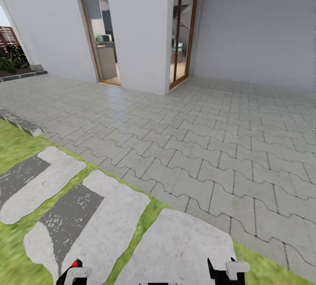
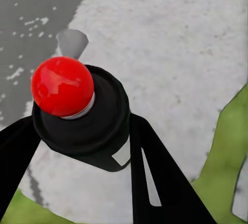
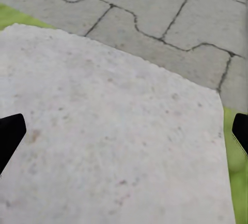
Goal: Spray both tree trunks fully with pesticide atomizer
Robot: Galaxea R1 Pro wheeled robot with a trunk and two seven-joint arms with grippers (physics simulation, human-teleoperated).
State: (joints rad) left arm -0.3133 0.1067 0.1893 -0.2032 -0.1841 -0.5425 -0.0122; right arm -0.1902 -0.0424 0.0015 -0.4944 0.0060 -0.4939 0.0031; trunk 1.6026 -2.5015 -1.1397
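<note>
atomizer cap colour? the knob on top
Red, a glossy ball on the pesticide atomizer, black body below it. Clearest in the left wrist view, held between the left gripper fingers.

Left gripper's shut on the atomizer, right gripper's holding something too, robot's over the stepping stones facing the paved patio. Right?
Not quite. The right gripper is open and empty: the right wrist view has its fingertips wide apart over a bare stepping stone. The rest holds: the left gripper is shut on the atomizer, and the paved patio lies ahead.
</note>
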